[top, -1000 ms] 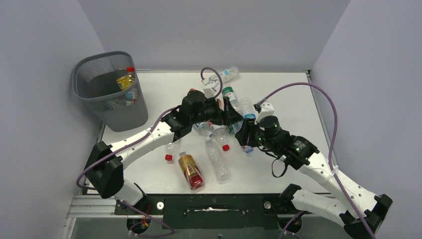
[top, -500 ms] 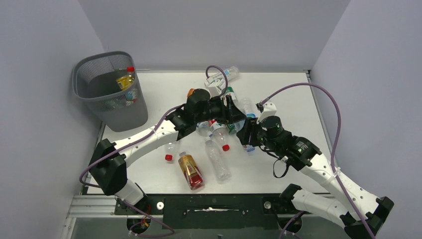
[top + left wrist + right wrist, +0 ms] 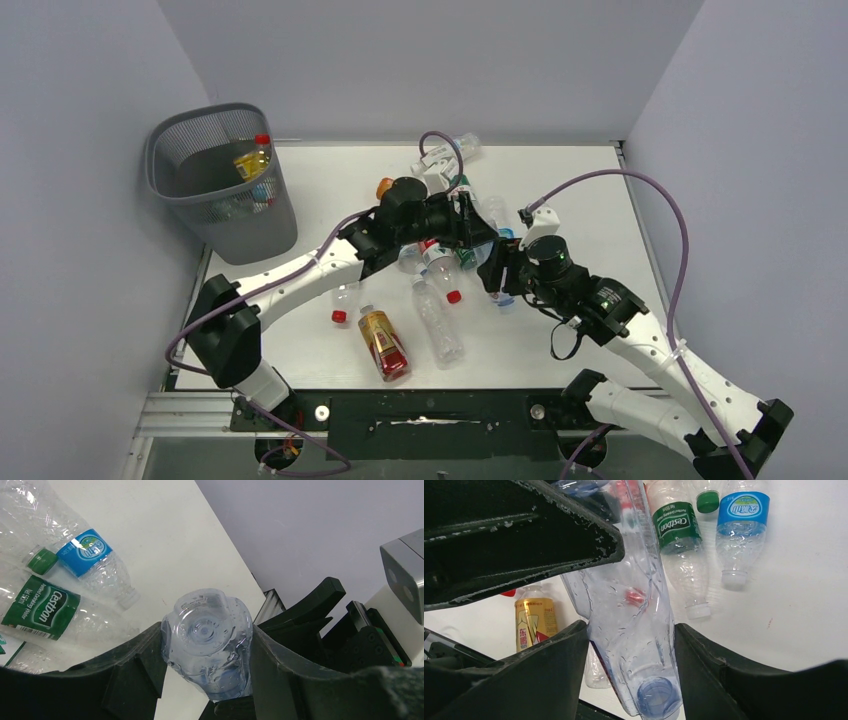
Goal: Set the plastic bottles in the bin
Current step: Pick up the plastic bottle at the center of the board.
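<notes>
Our left gripper (image 3: pixel 207 641) now squeezes shut on the clear crinkly plastic bottle (image 3: pixel 206 622), and that arm reaches farther right.

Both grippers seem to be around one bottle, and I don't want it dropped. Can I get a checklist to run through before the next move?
1. Left gripper holds the clear bottle: ok. The bottle's base is pinched between both of its fingers.
2. Right gripper free of the bottle: cannot tell. The neck end lies between its fingers.
3. Bin upright with its mouth open: ok.
4. Room in the bin: ok. Only a few bottles are inside.
5. All bottles binned: not ok. The green-label bottle, the blue-label bottle and others lie loose.
</notes>
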You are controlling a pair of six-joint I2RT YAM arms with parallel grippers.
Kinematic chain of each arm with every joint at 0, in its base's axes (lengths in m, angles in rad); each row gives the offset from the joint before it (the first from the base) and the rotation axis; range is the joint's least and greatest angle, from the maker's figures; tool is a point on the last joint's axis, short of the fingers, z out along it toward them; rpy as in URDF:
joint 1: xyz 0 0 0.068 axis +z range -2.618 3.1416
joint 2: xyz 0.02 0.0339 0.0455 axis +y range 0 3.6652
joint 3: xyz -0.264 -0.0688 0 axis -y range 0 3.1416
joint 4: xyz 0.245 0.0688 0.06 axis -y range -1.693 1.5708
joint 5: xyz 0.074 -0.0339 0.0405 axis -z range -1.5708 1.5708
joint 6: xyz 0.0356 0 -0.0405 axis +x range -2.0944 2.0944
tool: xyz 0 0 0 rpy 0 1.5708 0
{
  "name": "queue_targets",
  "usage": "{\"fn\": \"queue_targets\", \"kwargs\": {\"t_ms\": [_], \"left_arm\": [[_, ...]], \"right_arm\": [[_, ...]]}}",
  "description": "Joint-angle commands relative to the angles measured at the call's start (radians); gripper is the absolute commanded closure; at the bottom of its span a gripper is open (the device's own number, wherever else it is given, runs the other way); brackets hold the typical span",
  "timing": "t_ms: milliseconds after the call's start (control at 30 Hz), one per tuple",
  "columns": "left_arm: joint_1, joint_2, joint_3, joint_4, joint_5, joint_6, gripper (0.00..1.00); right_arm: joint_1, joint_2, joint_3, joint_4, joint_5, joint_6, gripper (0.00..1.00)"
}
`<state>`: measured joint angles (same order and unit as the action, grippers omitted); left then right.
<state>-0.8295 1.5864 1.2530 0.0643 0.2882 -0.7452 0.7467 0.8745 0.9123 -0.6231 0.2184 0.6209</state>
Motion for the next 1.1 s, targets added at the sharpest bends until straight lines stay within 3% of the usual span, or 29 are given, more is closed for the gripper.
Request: {"fn": "queue_targets", "kwargs": {"t_ms": [0, 167, 300, 633, 1067], "left_arm": [[0.008, 0.025, 0.051, 0.005, -0.036, 0.041, 0.69], [0.009, 0.022, 0.068, -0.039, -0.061, 0.073, 0.69], [0.010, 0.023, 0.076, -0.063, -0.077, 0.094, 0.69], [0.047, 0.019, 0.094, -0.106, -0.094, 0.134, 0.69], [0.202, -0.070, 0.134, -0.213, -0.095, 0.205, 0.69]], "right_arm": [[0.004, -0.030, 0.012, 0.086, -0.009, 0.004, 0.37], [0.004, -0.033, 0.006, 0.082, 0.004, 0.008, 0.15], [0.001, -0.038, -0.002, 0.072, 0.017, 0.016, 0.07], [-0.009, -0.062, 0.000, 0.042, 0.037, 0.023, 0.02], [-0.010, -0.123, -0.010, -0.004, 0.068, 0.050, 0.01]]}}
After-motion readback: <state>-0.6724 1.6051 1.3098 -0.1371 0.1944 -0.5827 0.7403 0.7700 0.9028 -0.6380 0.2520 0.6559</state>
